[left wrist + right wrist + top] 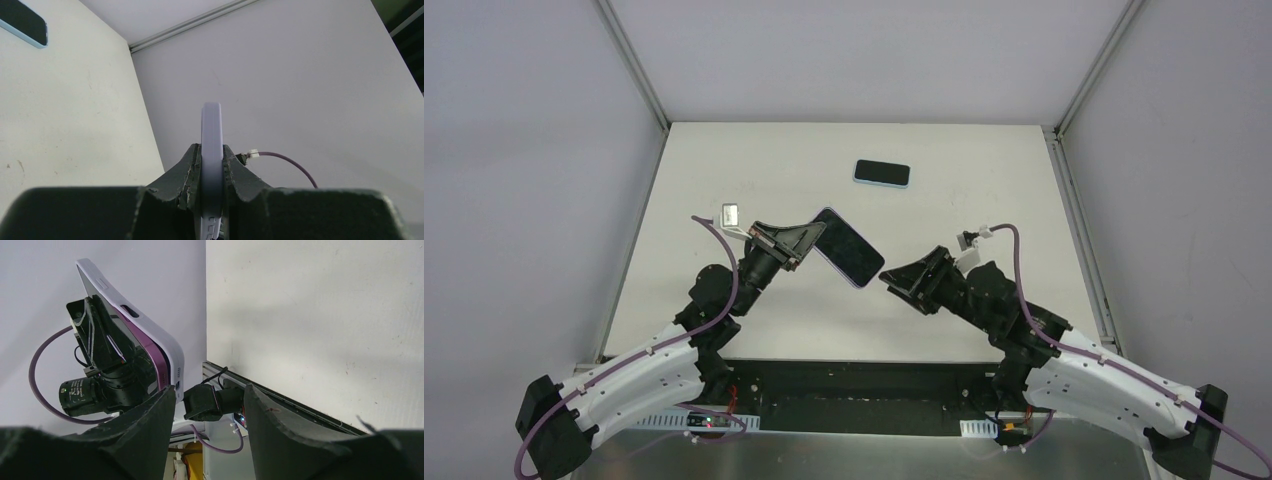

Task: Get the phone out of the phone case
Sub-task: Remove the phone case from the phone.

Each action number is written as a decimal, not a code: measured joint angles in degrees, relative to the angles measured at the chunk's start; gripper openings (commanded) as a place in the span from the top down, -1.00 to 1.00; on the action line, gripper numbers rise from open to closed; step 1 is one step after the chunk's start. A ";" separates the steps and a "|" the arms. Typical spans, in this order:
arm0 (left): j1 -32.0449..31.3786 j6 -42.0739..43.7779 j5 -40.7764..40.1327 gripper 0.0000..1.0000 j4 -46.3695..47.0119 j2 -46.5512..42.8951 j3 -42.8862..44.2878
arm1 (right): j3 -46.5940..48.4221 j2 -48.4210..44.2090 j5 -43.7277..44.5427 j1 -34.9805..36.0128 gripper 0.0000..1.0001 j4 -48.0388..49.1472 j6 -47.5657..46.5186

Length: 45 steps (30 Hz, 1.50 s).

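Observation:
My left gripper (809, 240) is shut on one end of a phone case (849, 247) and holds it up above the table, tilted. The case is lavender, and in the left wrist view its edge (211, 135) stands upright between the pads of that gripper (211, 165). In the right wrist view the purple phone (161, 365) sits partly out of the case (150, 330). My right gripper (889, 278) is open just beside the free lower corner of the case. Nothing lies between its fingers (209, 395), and the left fingertip (167, 397) is right by that corner.
A second phone in a light blue case (882, 173) lies flat at the back of the white table (984, 230), also in the left wrist view (22, 20). Grey walls enclose the table on three sides. Purple cables loop from both wrists.

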 measured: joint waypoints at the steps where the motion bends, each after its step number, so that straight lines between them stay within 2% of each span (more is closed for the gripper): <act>1: 0.00 0.00 0.00 1.00 0.00 0.00 0.00 | 0.09 0.02 0.00 0.00 -0.12 -0.04 -0.02; 34: 0.02 -0.90 1.46 1.00 0.07 1.40 0.28 | 0.92 4.04 0.46 0.04 -0.07 1.27 0.31; 45: -0.02 -0.87 1.44 1.00 0.59 -0.04 0.37 | 0.87 0.92 -0.63 0.04 -0.12 1.29 -0.90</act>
